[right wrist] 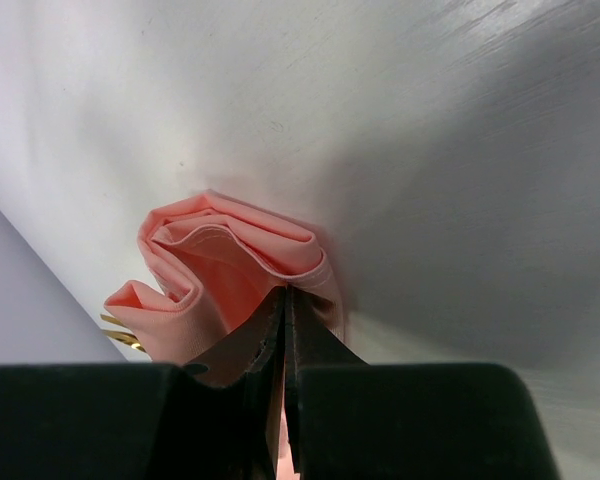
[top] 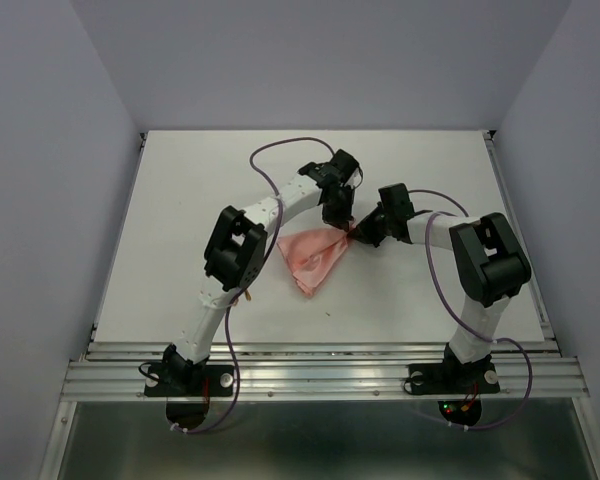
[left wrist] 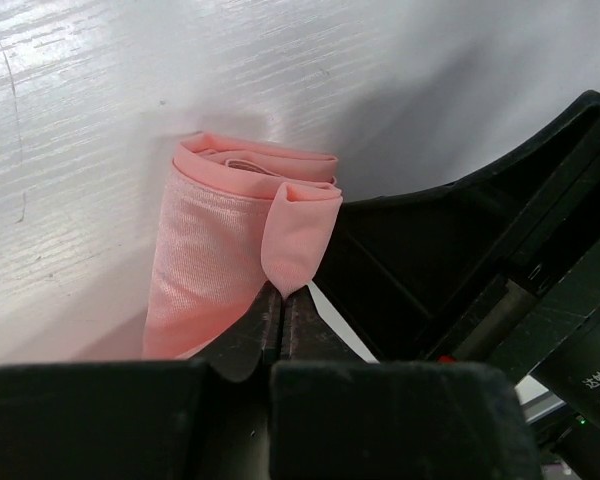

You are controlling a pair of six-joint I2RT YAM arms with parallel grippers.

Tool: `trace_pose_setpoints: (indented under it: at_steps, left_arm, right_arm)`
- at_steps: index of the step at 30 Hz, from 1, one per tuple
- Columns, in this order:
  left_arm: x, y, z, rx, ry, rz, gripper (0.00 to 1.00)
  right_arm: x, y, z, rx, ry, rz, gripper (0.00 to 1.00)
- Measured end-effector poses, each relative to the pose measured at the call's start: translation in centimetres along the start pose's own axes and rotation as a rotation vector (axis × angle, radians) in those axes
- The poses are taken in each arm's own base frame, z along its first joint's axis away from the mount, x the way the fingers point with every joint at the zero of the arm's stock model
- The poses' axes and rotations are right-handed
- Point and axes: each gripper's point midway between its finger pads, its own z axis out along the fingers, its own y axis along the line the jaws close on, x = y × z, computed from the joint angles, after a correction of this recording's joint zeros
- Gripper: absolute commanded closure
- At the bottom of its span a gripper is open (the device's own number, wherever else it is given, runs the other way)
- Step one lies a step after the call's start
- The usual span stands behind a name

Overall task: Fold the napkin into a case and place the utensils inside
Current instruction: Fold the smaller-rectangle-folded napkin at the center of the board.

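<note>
From the near edge of the table [top: 180,200] our two arms reach in to mid-table, where the napkin [top: 315,258] lies bunched into a rough triangle, its tip pointing toward us and its far corner gathered up. At that far corner both grippers meet, almost touching each other. Our left gripper [left wrist: 280,303] is clamped tight on a small looped fold of the pink cloth, with rolled layers just beyond its fingertips. Our right gripper [right wrist: 284,312] is likewise pinched closed on the cloth's edge, where the layers curl open. In the right wrist view a glint of gold, the utensils [right wrist: 122,333], peeks out beside the napkin's lower left fold; we cannot tell how they lie
</note>
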Motion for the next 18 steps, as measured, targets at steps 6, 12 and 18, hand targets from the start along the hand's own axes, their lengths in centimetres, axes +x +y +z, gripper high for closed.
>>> trace_pose_setpoints:
  at_steps: [6, 12, 18]
  left_arm:
    - [0.06, 0.06, 0.16, -0.034, -0.014, -0.021, 1.00]
    - [-0.03, 0.35, 0.25, -0.070, -0.032, -0.031, 1.00]
    - [-0.16, 0.75, 0.43, -0.087, -0.039, -0.034, 1.00]
  right_arm:
    - [0.02, 0.08, 0.03, -0.003, 0.001, 0.004, 0.94]
    - [0.01, 0.10, 0.05, -0.005, 0.001, 0.006, 0.94]
    - [0.01, 0.08, 0.04, -0.006, 0.001, -0.010, 0.93]
